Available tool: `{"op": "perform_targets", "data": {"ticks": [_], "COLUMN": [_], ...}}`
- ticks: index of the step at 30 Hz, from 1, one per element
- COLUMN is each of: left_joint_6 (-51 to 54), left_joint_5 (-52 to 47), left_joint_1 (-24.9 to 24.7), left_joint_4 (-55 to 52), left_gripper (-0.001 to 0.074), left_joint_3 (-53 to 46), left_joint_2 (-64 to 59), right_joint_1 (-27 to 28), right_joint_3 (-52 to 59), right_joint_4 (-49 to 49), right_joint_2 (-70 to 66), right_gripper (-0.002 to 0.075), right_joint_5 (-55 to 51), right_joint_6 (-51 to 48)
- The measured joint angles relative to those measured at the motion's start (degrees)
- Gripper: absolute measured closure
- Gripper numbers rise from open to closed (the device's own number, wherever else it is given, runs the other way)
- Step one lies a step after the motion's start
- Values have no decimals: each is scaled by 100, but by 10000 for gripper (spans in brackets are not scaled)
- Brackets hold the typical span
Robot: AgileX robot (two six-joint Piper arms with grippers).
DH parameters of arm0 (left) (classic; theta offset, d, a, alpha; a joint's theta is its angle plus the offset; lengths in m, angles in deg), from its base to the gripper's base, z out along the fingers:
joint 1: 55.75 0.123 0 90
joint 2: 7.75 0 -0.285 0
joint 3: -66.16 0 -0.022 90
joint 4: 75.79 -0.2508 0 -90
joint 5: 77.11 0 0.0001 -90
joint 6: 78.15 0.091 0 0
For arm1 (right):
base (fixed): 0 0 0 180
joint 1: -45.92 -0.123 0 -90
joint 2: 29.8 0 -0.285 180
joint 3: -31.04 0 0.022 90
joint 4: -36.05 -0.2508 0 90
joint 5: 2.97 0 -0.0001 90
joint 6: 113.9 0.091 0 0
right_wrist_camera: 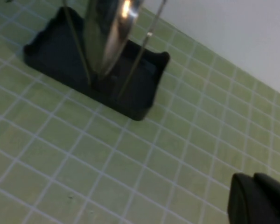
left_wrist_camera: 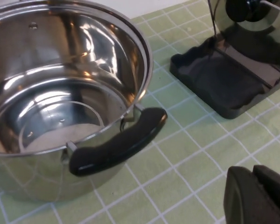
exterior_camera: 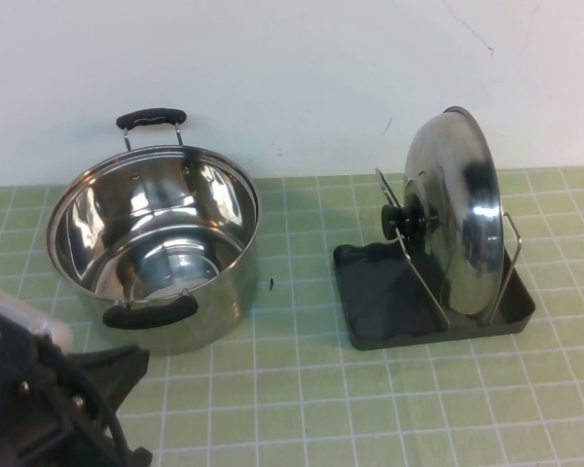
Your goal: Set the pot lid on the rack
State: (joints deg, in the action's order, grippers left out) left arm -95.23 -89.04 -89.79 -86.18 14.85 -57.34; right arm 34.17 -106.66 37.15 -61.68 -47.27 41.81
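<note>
The shiny domed steel pot lid with its black knob stands upright between the wire loops of the dark grey plastic rack, job looks done, well ahead of both tools, the left tool and right tool clenched shut, holding nothing.

Green checked table mat below white wall.

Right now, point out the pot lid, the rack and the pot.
pot lid point(exterior_camera: 459, 209): high view, domed steel face.
rack point(exterior_camera: 370, 316): high view, bare tray floor.
pot point(exterior_camera: 156, 229): high view, inner wall.
</note>
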Motion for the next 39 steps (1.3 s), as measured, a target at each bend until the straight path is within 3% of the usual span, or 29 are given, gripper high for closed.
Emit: {"op": "perform_targets", "data": {"ticks": [6,11,39], "left_joint_6": [-178,-276,-280], "left_joint_5": [713,854,801], "left_joint_1": [0,0,117], "left_joint_4": [35,35,-140], "left_gripper": [736,736,736], "left_joint_3": [-630,-830,-985], "left_joint_2": [474,1056,1594], "right_joint_1": [0,0,0], "right_joint_3": [1017,1278,1278], "right_joint_4": [-1272,-1632,-1768], "right_joint_2": [1084,1608,1639], "right_gripper": [727,727,727], "right_joint_5": [116,289,342], "right_joint_6": [-1027,-1379,-1314]}}
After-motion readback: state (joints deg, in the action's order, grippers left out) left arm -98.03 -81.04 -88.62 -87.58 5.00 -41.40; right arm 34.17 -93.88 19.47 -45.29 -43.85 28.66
